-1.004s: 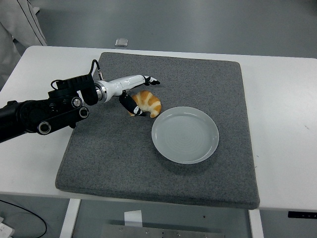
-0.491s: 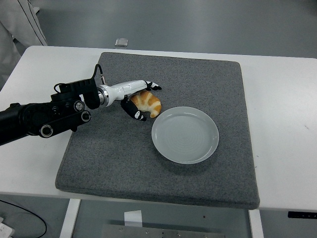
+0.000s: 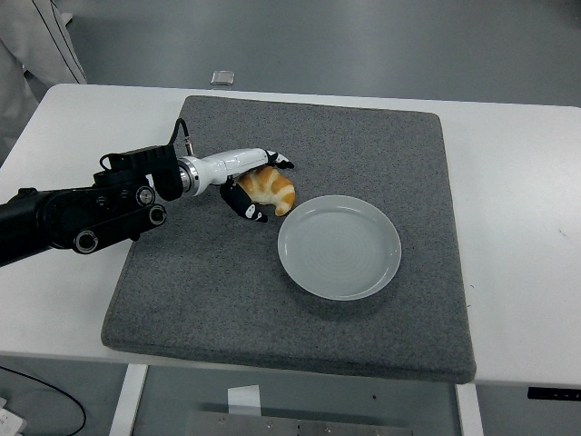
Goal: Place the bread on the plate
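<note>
A: Starting at the left edge, what comes in?

B: The black left arm (image 3: 64,218), reaching over the white table (image 3: 54,136) onto the grey mat (image 3: 363,145). Its white forearm ends in the left hand (image 3: 255,184).

A: And the hand's state?

B: It is still open around the bread (image 3: 270,188). One finger (image 3: 280,162) lies over the bread's far side, and the others are at its near side.

A: Where is the bread, and how does it lie?

B: On the mat, just beside the upper left rim of the plate (image 3: 339,246), not on it. It is a croissant-like piece, golden with pale stripes. Its long axis runs from upper left to lower right, with the lower end pointing toward the plate.

A: Anything else?

B: A small pale object (image 3: 222,77) lies on the floor beyond the table, and part of a person's white garment (image 3: 36,41) shows at the top left.
</note>
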`<state>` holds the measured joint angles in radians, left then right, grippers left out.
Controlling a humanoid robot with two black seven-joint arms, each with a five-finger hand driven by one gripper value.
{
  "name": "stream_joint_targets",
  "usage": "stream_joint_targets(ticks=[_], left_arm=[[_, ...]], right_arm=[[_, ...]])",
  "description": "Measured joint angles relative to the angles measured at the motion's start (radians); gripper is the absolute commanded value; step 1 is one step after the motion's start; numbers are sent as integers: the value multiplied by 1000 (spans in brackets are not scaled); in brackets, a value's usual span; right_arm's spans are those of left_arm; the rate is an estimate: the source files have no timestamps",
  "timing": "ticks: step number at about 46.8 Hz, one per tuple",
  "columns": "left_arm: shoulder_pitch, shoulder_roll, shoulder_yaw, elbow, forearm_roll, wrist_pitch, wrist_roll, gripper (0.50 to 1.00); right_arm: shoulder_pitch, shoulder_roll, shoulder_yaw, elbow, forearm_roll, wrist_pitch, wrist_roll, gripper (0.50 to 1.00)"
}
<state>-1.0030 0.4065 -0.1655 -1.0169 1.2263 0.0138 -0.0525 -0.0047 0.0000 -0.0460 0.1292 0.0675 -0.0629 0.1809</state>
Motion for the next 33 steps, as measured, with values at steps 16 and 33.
stream_joint_targets(ticks=[16,33], left_arm=[[-2,0,-3,0,0,0,0,786],[-2,0,-1,9,6,-1,0,500]], right_arm=[[-1,0,0,0,0,0,0,932],[0,0,0,0,0,0,0,932]])
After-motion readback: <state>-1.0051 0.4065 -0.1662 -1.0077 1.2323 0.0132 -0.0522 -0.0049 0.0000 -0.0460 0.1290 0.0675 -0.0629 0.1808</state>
